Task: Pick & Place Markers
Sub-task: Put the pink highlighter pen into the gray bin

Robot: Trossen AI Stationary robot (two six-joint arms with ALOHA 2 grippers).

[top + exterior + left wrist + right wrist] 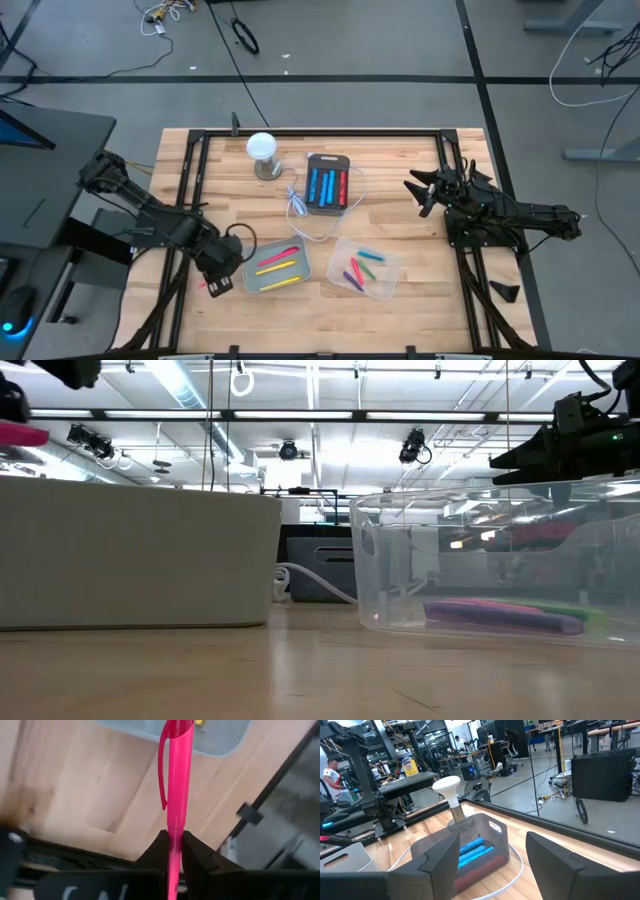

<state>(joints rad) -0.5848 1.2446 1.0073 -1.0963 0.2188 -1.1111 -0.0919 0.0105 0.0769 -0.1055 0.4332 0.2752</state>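
High view looked straight down over the whole table (420, 300). Low view sat at tabletop height, close to the grey tray (140, 555) and clear bin (500, 565), facing the room. Left wrist view faced down at the tabletop; right wrist view looked across it. All shared the grey tray.

Wood, plastic, matt black fingers
Pale smooth wooden surface (420, 290); glossy pink plastic marker (176, 795); clear plastic tray (480, 560); matt grey tray (250, 282).
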